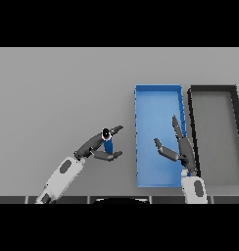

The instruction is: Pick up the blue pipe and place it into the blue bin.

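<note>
Blue pipe [108, 143]: upright on bench [58, 98], just left of blue bin [158, 105], between left hand [103, 147] fingers, still open. Right hand [182, 147]: over bin, fingers spread, nothing held. Bin lies rightward of pipe.

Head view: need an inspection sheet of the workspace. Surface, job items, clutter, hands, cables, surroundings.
Surface: grey table, flat.
Job's things: blue pipe upright, left of the blue bin, not yet in it; nothing seen inside the bin.
Clutter: black bin right of the blue bin, close beside it; nothing seen inside.
Hands: left hand open around the pipe, fingers and thumb on either side; right hand open over the blue bin, holding nothing.
Cables: nothing seen.
Surroundings: dark tiled floor seen beyond the table's near edge.
</note>
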{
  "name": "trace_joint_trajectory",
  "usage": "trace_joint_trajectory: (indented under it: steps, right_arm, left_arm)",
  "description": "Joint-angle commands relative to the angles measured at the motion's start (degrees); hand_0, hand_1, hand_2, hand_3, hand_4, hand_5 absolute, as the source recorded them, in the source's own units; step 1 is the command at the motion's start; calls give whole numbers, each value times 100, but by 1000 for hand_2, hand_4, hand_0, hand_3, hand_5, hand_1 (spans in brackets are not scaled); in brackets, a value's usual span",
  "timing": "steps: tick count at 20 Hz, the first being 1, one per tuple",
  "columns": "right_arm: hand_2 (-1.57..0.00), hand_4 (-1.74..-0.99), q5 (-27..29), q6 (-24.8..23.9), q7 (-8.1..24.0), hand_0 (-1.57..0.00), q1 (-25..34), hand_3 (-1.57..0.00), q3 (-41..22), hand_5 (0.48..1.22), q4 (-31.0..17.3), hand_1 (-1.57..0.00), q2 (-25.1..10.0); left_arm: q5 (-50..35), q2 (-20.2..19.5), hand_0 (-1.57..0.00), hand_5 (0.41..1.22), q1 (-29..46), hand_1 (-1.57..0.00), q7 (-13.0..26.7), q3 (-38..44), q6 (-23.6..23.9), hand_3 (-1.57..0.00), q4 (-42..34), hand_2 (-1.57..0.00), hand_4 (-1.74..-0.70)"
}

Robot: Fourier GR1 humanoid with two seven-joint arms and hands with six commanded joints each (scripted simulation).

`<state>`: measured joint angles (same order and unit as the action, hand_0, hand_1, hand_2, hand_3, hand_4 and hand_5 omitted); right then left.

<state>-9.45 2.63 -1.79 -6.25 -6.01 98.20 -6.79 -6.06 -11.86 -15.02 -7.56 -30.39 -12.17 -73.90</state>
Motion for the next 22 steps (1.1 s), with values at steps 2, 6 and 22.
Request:
trace_joint_trajectory:
  steps: [2, 6, 22]
  right_arm:
    - [1, -1198, 43, 24, -70, 1, -44, 1, -14, 605, 81, 1, 16]
    - [1, -1195, 83, 55, -15, 1, 22, 1, 28, 604, -7, 1, -10]
    - [1, -1149, 19, 23, -210, 1, -34, 1, 87, 599, -12, 1, -106]
  left_arm:
    - [-3, 98, -100, 651, -7, -265, -11, 24, 91, -215, 45, -357, -1317]
    - [-27, 282, -888, 988, 65, -999, -18, -53, 99, -1009, 31, -1035, -1526]
    - [-210, 409, -1552, 1214, -138, -1555, 62, -301, 446, -1482, -1279, -1556, -1734]
